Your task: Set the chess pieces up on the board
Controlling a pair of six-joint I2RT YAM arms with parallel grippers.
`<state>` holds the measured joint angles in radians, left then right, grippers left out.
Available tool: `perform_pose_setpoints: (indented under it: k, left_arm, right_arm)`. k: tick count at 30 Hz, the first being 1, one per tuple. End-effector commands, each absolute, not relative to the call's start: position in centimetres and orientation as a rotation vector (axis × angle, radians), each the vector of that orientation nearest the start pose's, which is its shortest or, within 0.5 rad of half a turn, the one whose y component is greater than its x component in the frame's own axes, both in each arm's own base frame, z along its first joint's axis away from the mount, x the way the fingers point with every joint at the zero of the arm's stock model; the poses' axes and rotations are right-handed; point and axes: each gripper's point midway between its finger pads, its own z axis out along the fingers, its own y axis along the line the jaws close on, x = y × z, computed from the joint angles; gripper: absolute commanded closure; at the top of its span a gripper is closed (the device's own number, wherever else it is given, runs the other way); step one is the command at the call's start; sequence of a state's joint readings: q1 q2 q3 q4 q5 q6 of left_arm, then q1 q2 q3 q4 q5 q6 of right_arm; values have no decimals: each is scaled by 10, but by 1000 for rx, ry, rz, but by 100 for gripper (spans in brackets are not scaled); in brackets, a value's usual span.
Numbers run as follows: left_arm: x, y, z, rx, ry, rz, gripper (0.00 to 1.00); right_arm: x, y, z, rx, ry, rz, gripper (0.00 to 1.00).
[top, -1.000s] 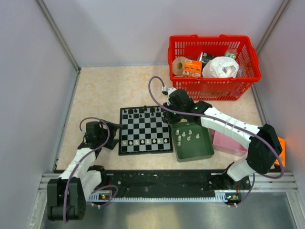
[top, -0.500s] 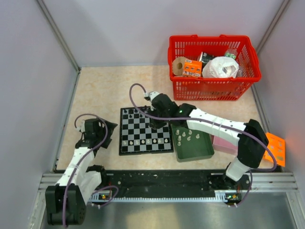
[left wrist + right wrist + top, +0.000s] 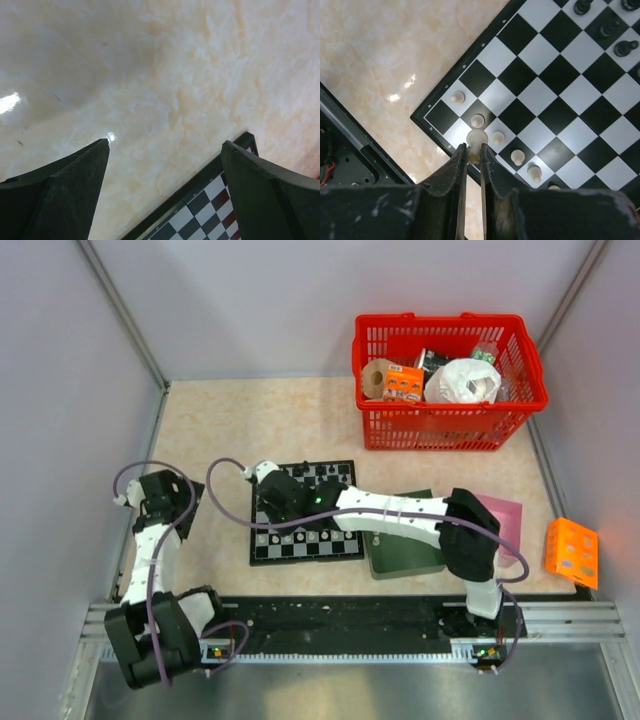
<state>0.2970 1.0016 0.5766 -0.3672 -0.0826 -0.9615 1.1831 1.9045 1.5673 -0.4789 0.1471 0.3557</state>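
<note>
Right wrist view: the right tool [image 3: 473,150] is clenched on a whitish piece [image 3: 476,136], and its two fingers stand very close together around the lower part of it. The piece hangs over the board [image 3: 545,75] near one corner, just beside the edge where the worktop [image 3: 380,60] begins. More white pieces [image 3: 518,156] stand in a line along this side of the board, one square in from the edge. Some black pieces [image 3: 607,27] stand at the opposite side.

In the top external view the right arm reaches across the board from the right, and its tool is over the left part of the board. A green tray [image 3: 400,552] lies just beside the right edge of the board, partly under the arm. A red basket [image 3: 450,435] stands behind, well apart.

The left tool [image 3: 165,145] is released, with the fingers wide apart. It hangs over bare worktop to the left of the board and holds nothing. One board corner shows low in its view.
</note>
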Motion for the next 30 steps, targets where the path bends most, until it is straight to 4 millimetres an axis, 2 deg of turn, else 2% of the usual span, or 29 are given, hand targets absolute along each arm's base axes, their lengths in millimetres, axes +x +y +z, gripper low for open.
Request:
perform_pose_setpoints:
  k: [1, 6, 15, 18, 25, 30]
  left_arm:
    - [293, 81, 101, -1442, 1873, -302, 1]
    - [301, 96, 94, -1516, 1838, -392, 1]
    - [316, 115, 123, -1496, 1752, -379, 1]
    - [319, 124, 129, -1475, 1750, -324, 1]
    - [321, 134, 140, -1286, 1802, -223, 1]
    - [316, 142, 140, -1286, 1829, -150, 1]
  right_arm:
    - [194, 486, 139, -950, 2192, 545, 93]
    - [180, 503, 129, -1014, 2196, 563, 93]
    - [158, 519, 109, -1117, 2237, 562, 93]
    - [154, 518, 101, -1126, 2256, 555, 93]
    - [150, 520, 86, -1143, 2278, 537, 93]
    - [152, 522, 78, -1158, 2284, 511, 92]
